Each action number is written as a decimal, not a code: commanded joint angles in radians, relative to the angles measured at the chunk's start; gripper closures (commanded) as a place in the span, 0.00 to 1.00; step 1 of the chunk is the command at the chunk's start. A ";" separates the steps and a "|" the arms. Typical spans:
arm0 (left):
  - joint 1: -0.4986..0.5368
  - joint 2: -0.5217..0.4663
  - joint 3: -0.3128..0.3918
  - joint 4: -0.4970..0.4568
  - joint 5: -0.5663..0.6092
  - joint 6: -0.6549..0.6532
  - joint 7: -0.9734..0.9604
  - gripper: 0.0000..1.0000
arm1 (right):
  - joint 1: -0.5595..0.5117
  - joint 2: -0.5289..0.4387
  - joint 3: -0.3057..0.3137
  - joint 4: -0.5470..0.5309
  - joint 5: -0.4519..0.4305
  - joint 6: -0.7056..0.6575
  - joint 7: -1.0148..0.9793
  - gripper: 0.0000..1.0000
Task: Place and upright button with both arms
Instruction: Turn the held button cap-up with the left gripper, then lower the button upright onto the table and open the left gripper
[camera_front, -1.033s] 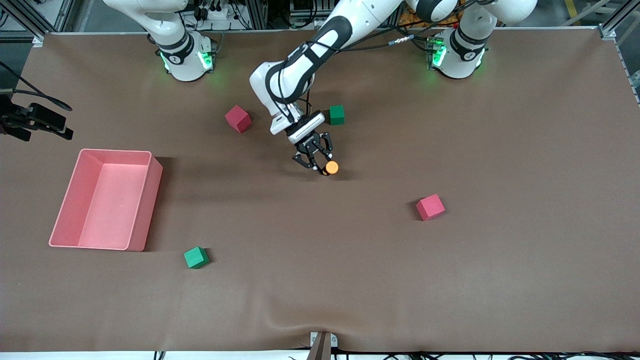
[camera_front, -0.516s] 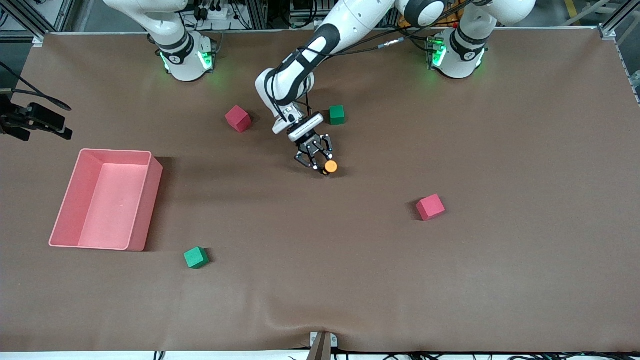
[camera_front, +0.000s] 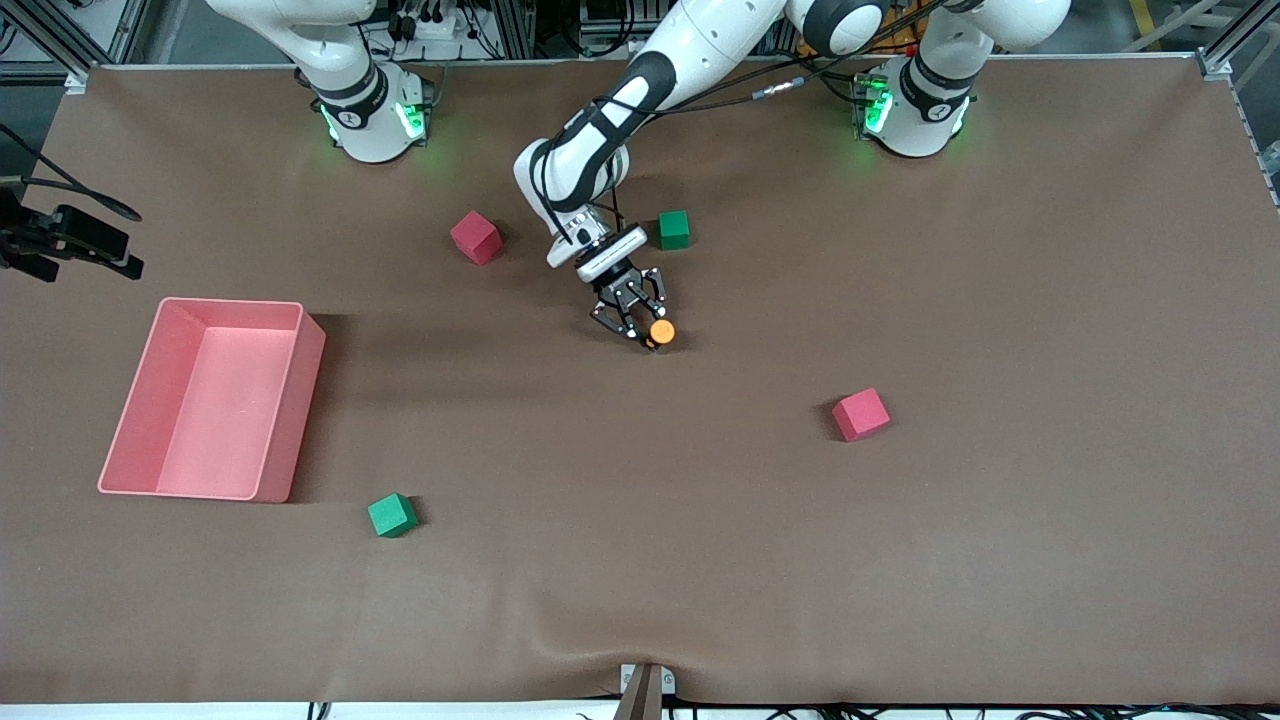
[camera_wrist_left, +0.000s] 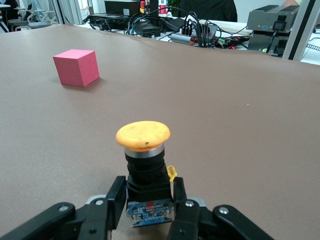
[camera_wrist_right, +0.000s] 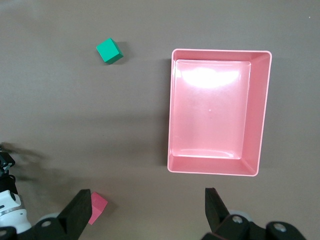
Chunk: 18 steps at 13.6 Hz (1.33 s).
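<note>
Pink bin (camera_front: 160, 400) sits on the table toward the right arm's end; right gripper (camera_wrist_right: 145, 212) hangs above it, fingers spread wide. Left gripper (camera_front: 640, 335) at mid-table is clamped on the button's (camera_front: 660, 331) black body, orange cap up.

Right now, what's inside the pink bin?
Nothing shows inside the pink bin: the right wrist view looks straight down on its bare floor, and the front view shows the same. No part of its inside is covered. The button is in the left gripper, not in the bin.
</note>
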<state>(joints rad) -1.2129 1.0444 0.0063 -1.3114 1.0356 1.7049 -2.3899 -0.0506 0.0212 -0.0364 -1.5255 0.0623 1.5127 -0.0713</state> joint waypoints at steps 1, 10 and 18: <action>-0.016 0.029 0.015 0.024 0.027 -0.021 -0.012 0.78 | -0.017 -0.006 0.009 0.011 0.007 -0.011 -0.010 0.00; -0.029 0.013 0.004 0.023 0.026 -0.021 0.009 0.00 | -0.015 -0.004 0.009 0.010 0.007 -0.011 -0.010 0.00; -0.034 -0.115 -0.063 0.017 -0.107 -0.067 0.162 0.00 | -0.015 -0.004 0.009 0.010 0.007 -0.011 -0.010 0.00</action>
<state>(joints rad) -1.2500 1.0030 -0.0504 -1.2799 0.9887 1.6618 -2.3170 -0.0508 0.0211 -0.0367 -1.5243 0.0624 1.5127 -0.0713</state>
